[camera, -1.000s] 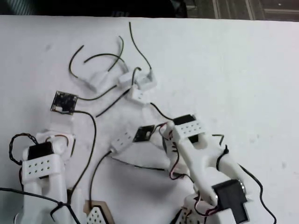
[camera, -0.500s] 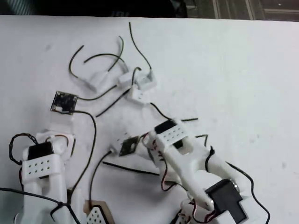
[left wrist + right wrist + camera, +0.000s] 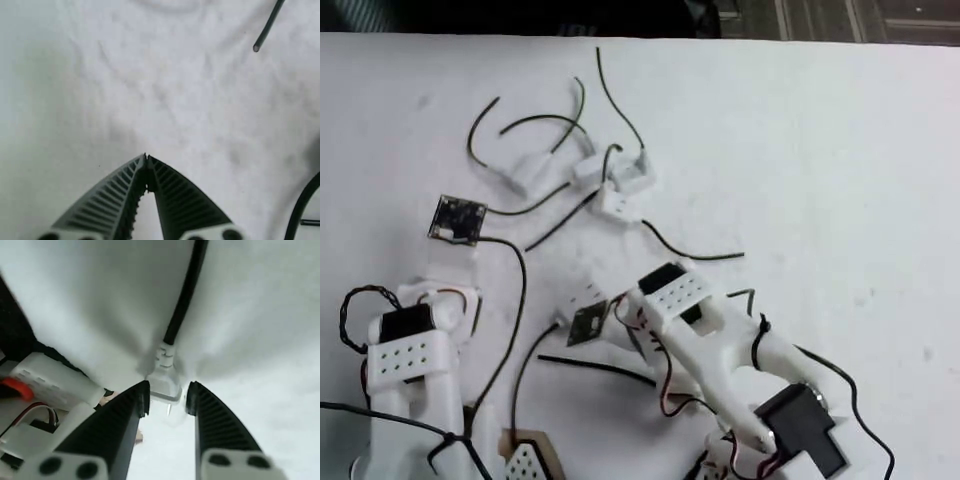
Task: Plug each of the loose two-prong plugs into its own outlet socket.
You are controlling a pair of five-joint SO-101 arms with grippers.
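Right arm (image 3: 720, 350) swung toward worktop's (image 3: 840, 150) near edge. We note right fingers (image 3: 141, 399) pinching plug (image 3: 165, 382) by its tip, left fingers (image 3: 142, 175) clenched empty; so thin a hold may slip.

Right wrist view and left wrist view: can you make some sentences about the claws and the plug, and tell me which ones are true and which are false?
1. The left gripper has its fingers closed together with nothing between them. True.
2. The right gripper has a white plug between its fingertips. True.
3. The cord coming out of the white plug is red. False: it is a black cord.
4. The left gripper is right over a socket. False: there is just bare white table in front of it.
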